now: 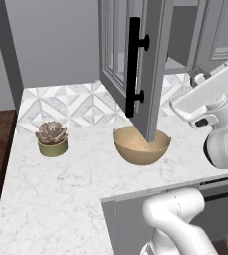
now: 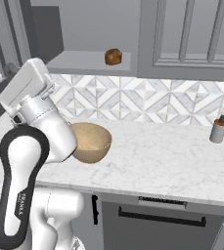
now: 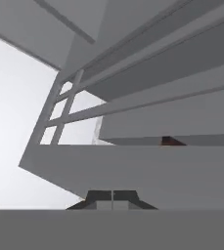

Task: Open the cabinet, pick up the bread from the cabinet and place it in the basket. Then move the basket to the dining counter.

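Left base view: the cabinet (image 1: 153,64), grey with a framed glass-paned door, stands swung open, its long black vertical bar handle (image 1: 134,67) at 12 o'clock. Below the door's lower corner sits the basket (image 1: 140,145), a tan, wood-coloured round bowl with a thin rim, on white grey-veined marble backed by patterned tile. At 9 o'clock a pinkish succulent in an olive pot (image 1: 52,139) rests well apart from the basket.

Right base view: the bread (image 2: 113,56), a small rounded golden-brown lump, lies on the open cabinet's flat grey shelf at 12 o'clock, above the tile backsplash. The basket (image 2: 91,141) appears at 9 o'clock, partly hidden by the white arm. A grey soap dispenser (image 2: 218,129) stands at 3 o'clock on the marble.

Hand view: the gripper (image 3: 112,200) shows 2 dark tips pressed together at 6 o'clock, holding nothing. Grey cabinet framing and shelf edges run slantwise above; a small brown sliver of the bread (image 3: 170,141) peeks over a shelf edge.
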